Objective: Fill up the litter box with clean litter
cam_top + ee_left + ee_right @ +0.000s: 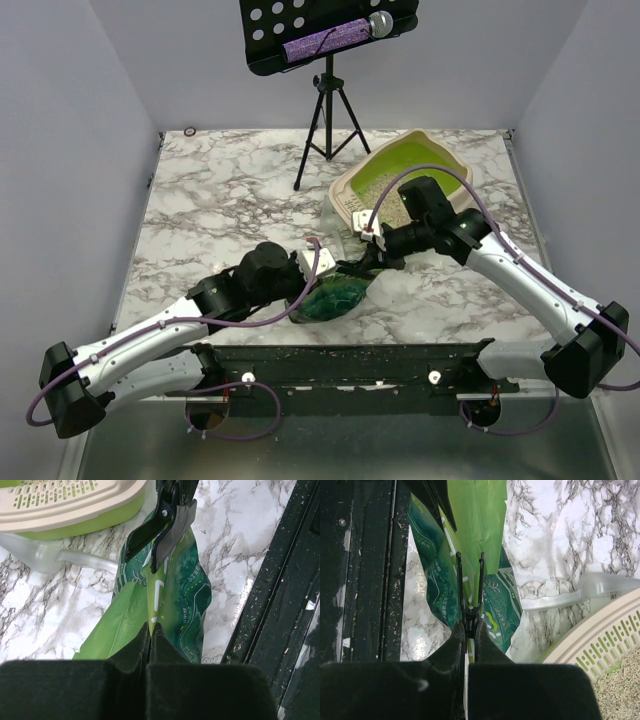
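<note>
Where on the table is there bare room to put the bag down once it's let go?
Bare marble table lies left of the stand's tripod, and along the right edge below the litter box. Crowded: the centre front, where both grippers meet at the green bag, with a clear scoop beside the box.
</note>
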{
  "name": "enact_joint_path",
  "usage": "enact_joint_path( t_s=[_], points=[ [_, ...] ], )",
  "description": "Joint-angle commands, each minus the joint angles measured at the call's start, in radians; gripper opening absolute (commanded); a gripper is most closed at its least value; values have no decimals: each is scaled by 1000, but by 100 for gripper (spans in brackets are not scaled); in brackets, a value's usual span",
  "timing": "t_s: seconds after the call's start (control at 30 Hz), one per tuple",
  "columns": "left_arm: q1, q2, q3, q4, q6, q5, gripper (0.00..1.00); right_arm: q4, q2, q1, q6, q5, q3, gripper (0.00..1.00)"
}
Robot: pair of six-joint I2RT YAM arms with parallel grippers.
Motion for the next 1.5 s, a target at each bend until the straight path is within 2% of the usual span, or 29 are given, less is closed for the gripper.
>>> enact_joint_path(
  t_s=[0.0, 0.2, 0.43, 0.57, 0.7, 0.83, 0.93, 0.97, 1.0, 1.1, 1.33, 1.47],
  points=[
    [-2, -43, -6, -12, 7, -65, 0, -60, 12, 0, -27, 58, -26, 0],
    [-2, -47, -8, -12, 8, -76, 0, -98, 25, 37, -54, 139, -27, 1],
    [-2, -52, -8, -12, 11, -90, 0, -75, 71, 86, -82, 141, -63, 1],
    [-2, -50, -11, -11, 13, -98, 0, -57, 107, 118, -71, 204, -64, 1],
    [-3, -49, -11, -12, 15, -99, 0, -43, 132, 127, -58, 199, -61, 6],
    [-2, -44, -12, -12, 15, -102, 0, -28, 115, 127, -36, 158, -43, 22],
    [-2, -44, -12, -11, 16, -101, 0, -22, 95, 127, 5, 159, -21, 40],
    [-2, -44, -14, -12, 16, -104, 0, -15, 88, 127, 14, 166, -17, 54],
    [-2, -44, -14, -12, 16, -104, 0, -11, 81, 127, 24, 172, -14, 99],
    [-2, -44, -14, -11, 19, -102, 0, 6, 43, 126, 16, 196, -20, 100],
    [-2, -67, -9, -24, 34, -111, 0, 208, -95, 127, 108, 302, -56, 100],
    [-2, -75, 17, -52, 21, -243, 0, 290, -136, 127, 195, 428, -38, 100]
  ],
)
